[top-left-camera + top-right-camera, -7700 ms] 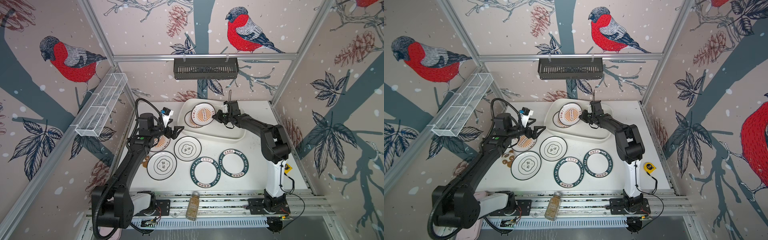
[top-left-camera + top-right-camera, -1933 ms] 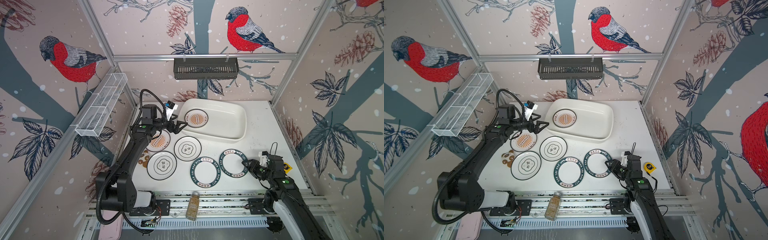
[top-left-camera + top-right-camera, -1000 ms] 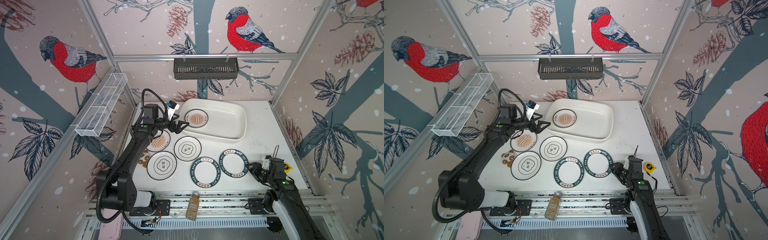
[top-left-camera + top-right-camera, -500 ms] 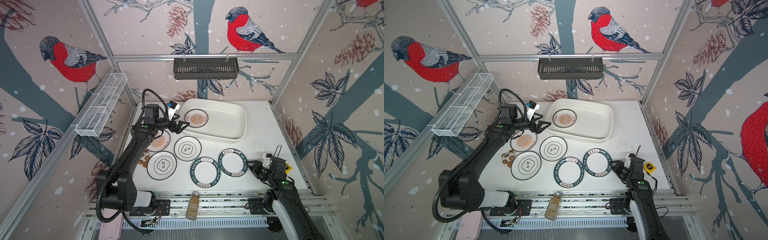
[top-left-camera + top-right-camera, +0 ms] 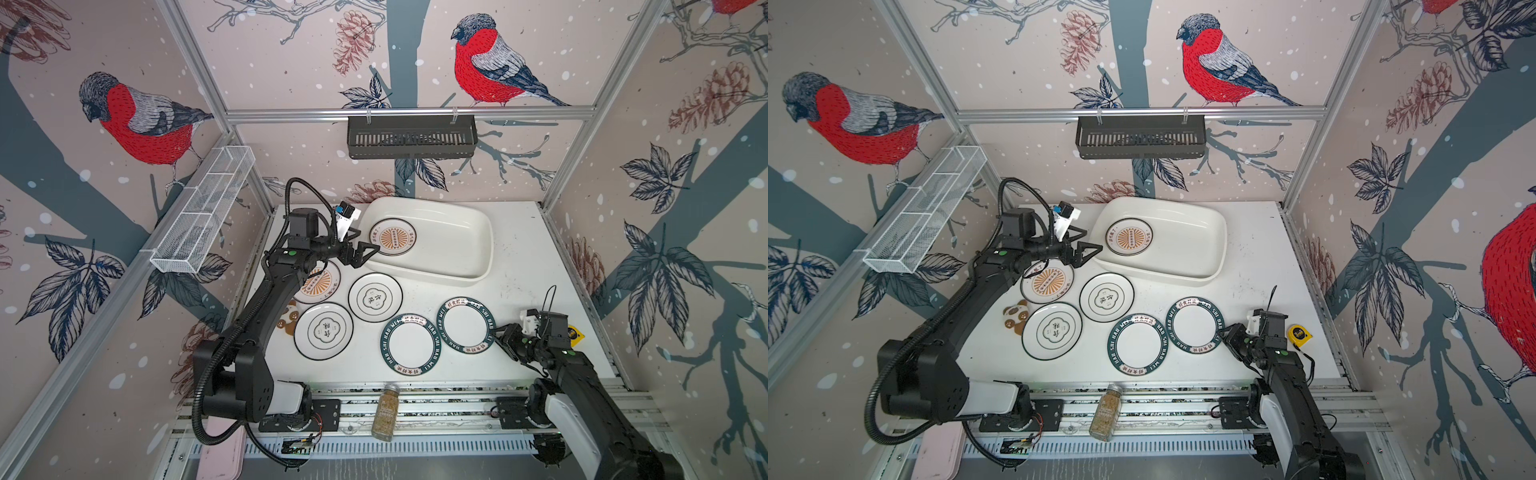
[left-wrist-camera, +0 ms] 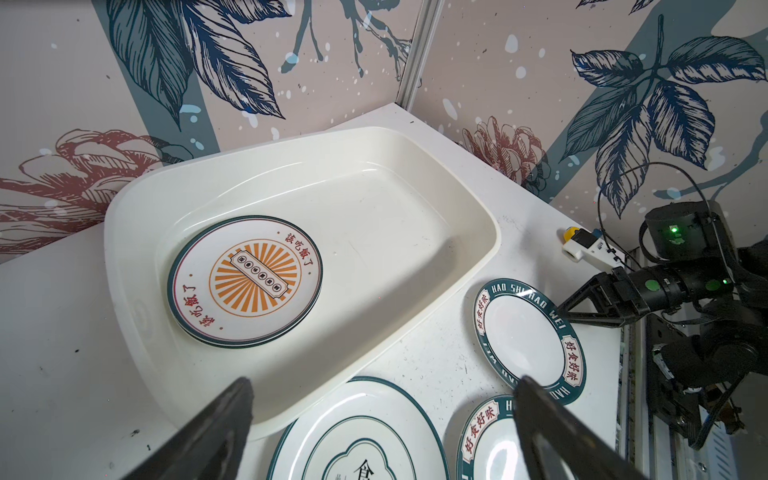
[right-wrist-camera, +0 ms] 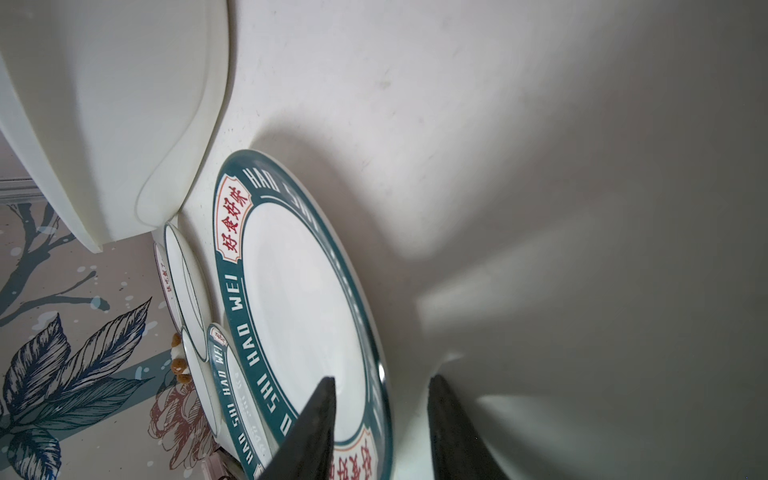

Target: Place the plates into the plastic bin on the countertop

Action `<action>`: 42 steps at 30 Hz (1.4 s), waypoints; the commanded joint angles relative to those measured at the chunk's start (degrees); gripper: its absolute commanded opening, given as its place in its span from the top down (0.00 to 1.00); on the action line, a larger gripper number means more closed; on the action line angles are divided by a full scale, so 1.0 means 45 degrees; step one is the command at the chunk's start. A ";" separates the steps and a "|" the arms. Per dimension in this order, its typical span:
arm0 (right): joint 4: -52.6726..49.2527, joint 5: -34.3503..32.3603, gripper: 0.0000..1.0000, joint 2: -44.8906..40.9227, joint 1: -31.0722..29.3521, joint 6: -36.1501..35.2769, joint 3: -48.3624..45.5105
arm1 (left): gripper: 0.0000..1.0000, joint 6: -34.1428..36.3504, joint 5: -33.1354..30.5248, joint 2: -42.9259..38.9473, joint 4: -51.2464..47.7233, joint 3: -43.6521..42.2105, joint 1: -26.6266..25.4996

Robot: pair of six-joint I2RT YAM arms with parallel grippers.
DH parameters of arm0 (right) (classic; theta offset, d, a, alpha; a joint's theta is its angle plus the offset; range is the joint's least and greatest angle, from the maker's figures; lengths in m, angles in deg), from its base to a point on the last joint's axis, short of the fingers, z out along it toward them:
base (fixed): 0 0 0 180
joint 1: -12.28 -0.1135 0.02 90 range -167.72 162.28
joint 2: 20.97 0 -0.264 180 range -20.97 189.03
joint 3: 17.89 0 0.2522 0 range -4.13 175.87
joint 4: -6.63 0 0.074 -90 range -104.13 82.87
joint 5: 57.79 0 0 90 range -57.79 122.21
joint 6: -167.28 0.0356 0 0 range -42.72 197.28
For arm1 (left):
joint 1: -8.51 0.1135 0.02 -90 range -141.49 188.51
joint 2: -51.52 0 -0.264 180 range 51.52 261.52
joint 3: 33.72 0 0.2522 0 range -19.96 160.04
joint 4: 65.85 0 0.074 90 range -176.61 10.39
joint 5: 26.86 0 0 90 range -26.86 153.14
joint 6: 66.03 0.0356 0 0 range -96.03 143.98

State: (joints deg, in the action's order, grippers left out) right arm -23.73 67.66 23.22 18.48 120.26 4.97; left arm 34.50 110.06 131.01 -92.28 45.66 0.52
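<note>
The plastic bin [image 5: 436, 276] lies at the back of the countertop [image 5: 523, 266], with stacked orange-sunburst plates [image 5: 392, 237] [image 6: 245, 280] inside at its left end. On the countertop lie one sunburst plate [image 5: 322, 284], two flower-emblem plates [image 5: 375, 297] [image 5: 323, 330] and two green-rimmed plates [image 5: 410, 344] [image 5: 467, 325]. My left gripper [image 5: 368, 241] [image 6: 384, 384] hovers wide open and empty by the bin's front left corner. My right gripper [image 5: 500, 332] [image 7: 382, 381] is low at the right edge of the right-hand green-rimmed plate [image 7: 299, 299]. Its jaws straddle the rim with a gap left.
A brown bear-shaped coaster [image 5: 289, 318] lies left of the plates. A spice jar [image 5: 386, 411] rests on the front rail and a yellow tape measure [image 5: 1300, 333] lies by the right arm. A black basket [image 5: 411, 137] and a wire rack [image 5: 203, 212] hang on the walls.
My right gripper has moved from over the bin down to the green-rimmed plate's right rim and its jaws have opened partway. The left arm has hardly moved.
</note>
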 commanded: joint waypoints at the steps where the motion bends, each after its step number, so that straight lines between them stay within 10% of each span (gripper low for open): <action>1: 0.0179 0.0169 0.62 0.0457 0.0117 -0.0369 0.0045 | 0.04 0.0127 0.0428 -0.0094 0.0468 -0.0047 -0.0019; 23: 0.0886 0.0114 0.82 0.2193 0.0381 -0.0938 0.0145 | 0.04 -0.0141 0.0746 -0.0417 0.1159 -0.0753 -0.0022; 42: 0.1962 0.0620 0.74 0.3114 0.0494 -0.0996 0.0340 | 0.04 -0.0305 0.0746 -0.0358 0.1350 -0.0800 -0.0119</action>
State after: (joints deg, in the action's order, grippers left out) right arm -14.31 72.33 36.38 20.67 116.33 6.41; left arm 32.95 112.57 129.54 -88.84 42.21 0.04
